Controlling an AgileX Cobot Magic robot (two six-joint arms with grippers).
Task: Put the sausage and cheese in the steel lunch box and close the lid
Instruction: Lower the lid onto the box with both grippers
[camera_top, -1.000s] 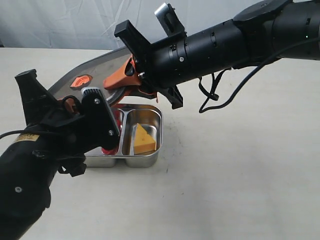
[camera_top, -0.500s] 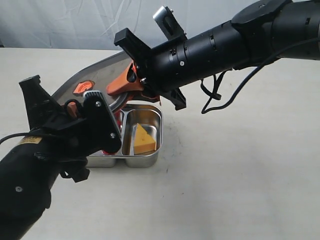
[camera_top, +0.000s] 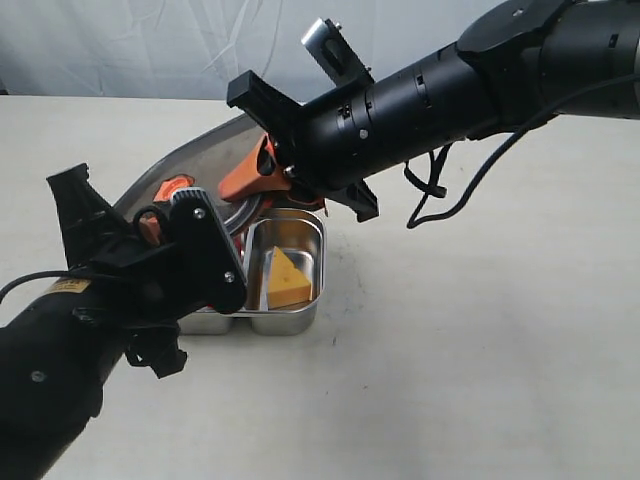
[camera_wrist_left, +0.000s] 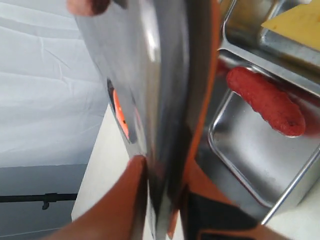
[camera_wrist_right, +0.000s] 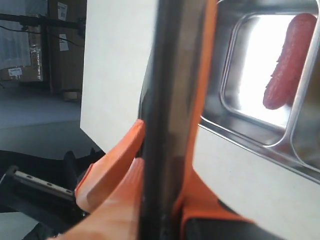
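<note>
— What does the exterior view show?
— The steel lunch box (camera_top: 300, 322) sits on the pale table (camera_top: 450, 350), and the cheese (camera_top: 288, 280) stands in its right compartment. The lid (camera_top: 205, 150) hangs tilted over the box's left side, with its orange valve (camera_top: 177, 186) showing on top. The left gripper (camera_top: 150, 222) is clamped on the lid's lower end, and the right gripper (camera_top: 255, 172) is clamped on the edge above the box's back rim

— And the left wrist view?
— The lid is seen edge-on, with orange fingers (camera_wrist_left: 122, 200) pressed against it from both sides. Beyond it the sausage (camera_wrist_left: 265, 100) lies in one compartment, close along the divider. The cheese is in the compartment next to it

— The right wrist view?
— It shows the same kind of grip: the right arm's orange fingers (camera_wrist_right: 115, 160) are closed on the lid's orange-trimmed rim. The sausage lies in the compartment seen past the lid
</note>
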